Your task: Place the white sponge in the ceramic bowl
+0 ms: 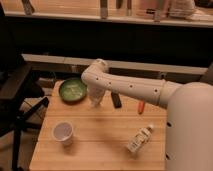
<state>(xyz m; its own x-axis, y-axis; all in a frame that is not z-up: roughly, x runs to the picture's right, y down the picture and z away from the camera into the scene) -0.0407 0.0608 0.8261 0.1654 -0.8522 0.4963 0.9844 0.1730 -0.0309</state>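
Observation:
The ceramic bowl (pixel 73 90), green with a dark rim, sits at the table's back left. My gripper (pixel 95 100) hangs down from the white arm just right of the bowl's rim, a little above the table. It is shut on a small pale block, the white sponge (pixel 95 103), which is mostly hidden by the gripper. The sponge is beside the bowl, not over its middle.
A white paper cup (pixel 63 133) stands at the front left. A black bar (pixel 116 100) and a small orange item (pixel 141 107) lie right of the gripper. A pale labelled bottle (pixel 139 140) lies at the front right. A dark chair (pixel 15 100) stands left of the wooden table (pixel 100 145).

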